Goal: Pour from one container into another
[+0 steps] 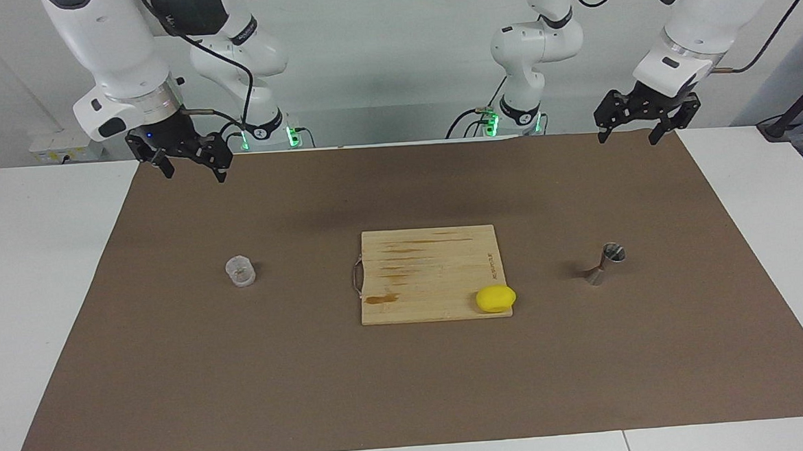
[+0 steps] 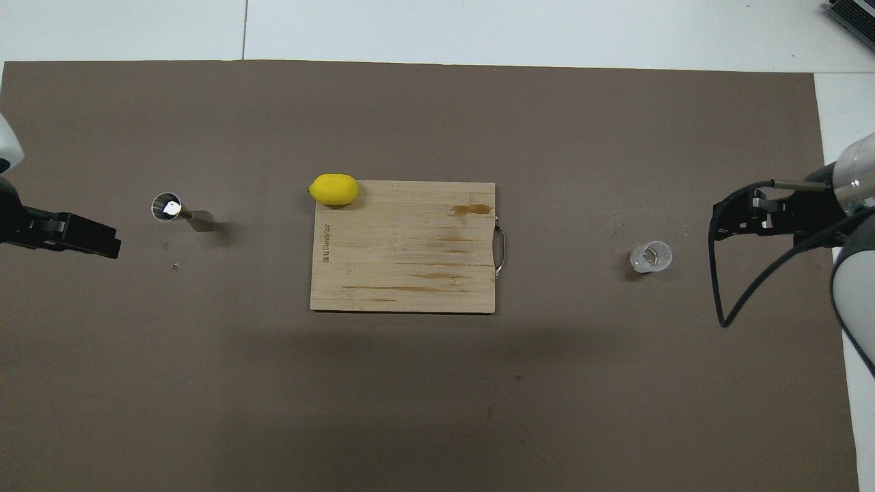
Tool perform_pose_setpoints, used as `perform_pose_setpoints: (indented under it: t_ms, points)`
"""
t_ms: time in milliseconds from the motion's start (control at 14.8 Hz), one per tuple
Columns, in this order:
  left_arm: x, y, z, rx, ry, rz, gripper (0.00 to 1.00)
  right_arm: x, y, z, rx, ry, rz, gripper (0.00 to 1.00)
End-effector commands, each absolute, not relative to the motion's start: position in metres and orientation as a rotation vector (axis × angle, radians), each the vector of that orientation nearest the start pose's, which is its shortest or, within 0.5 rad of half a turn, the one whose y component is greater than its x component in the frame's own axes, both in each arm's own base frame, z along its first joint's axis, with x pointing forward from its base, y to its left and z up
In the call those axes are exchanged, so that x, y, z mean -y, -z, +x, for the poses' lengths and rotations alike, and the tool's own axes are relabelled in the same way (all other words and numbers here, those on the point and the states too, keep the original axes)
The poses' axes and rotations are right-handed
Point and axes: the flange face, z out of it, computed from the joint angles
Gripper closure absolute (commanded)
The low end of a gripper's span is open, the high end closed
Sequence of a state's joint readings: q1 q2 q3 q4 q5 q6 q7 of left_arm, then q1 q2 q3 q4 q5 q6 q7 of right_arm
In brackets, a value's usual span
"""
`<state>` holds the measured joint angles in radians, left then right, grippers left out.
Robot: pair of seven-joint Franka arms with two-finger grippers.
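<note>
Open brown mat point(image 1: 245, 385) all round the clear cup point(image 1: 240, 271); nothing within reach at 12, 3, 6 or 9 o'clock in the facing view. Same around the steel jigger point(image 1: 605, 263), upright and alone. Between them, at centre, only the low cutting board point(image 1: 431, 272) with a lemon point(image 1: 495, 298) on one corner.

Yellow lemon point(image 1: 495, 298), brown mat point(image 1: 244, 371)
</note>
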<state>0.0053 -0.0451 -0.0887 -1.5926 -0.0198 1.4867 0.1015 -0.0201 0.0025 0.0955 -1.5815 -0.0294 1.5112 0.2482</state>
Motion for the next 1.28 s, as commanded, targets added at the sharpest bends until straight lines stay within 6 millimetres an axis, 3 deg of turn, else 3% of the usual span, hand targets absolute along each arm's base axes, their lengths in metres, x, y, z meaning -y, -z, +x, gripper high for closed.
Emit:
perform_pose_setpoints:
  t_ms: [0, 338, 540, 810, 945, 1013, 1216]
  points:
    - [0.051, -0.634, 0.525, -0.314, -0.075, -3.148, 0.00, -0.036, -0.614, 0.542, -0.299, -0.083, -3.159, 0.00]
    - [0.043, -0.628, 0.529, -0.260, -0.039, -3.157, 0.00, -0.036, -0.613, 0.542, -0.299, -0.085, -3.159, 0.00]
    - [0.031, -0.607, 0.530, -0.165, -0.117, -3.231, 0.00, -0.036, -0.614, 0.542, -0.299, -0.083, -3.159, 0.00]
    - [0.012, -0.554, 0.537, -0.023, -0.309, -3.349, 0.00, -0.036, -0.614, 0.542, -0.299, -0.083, -3.159, 0.00]
    - [0.013, -0.521, 0.545, 0.127, -0.444, -3.392, 0.00, -0.036, -0.614, 0.542, -0.299, -0.083, -3.159, 0.00]
    - [0.003, -0.508, 0.546, 0.202, -0.495, -3.409, 0.00, -0.036, -0.613, 0.542, -0.299, -0.085, -3.159, 0.00]
    - [-0.019, -0.484, 0.549, 0.330, -0.580, -3.465, 0.00, -0.036, -0.614, 0.542, -0.299, -0.083, -3.159, 0.00]
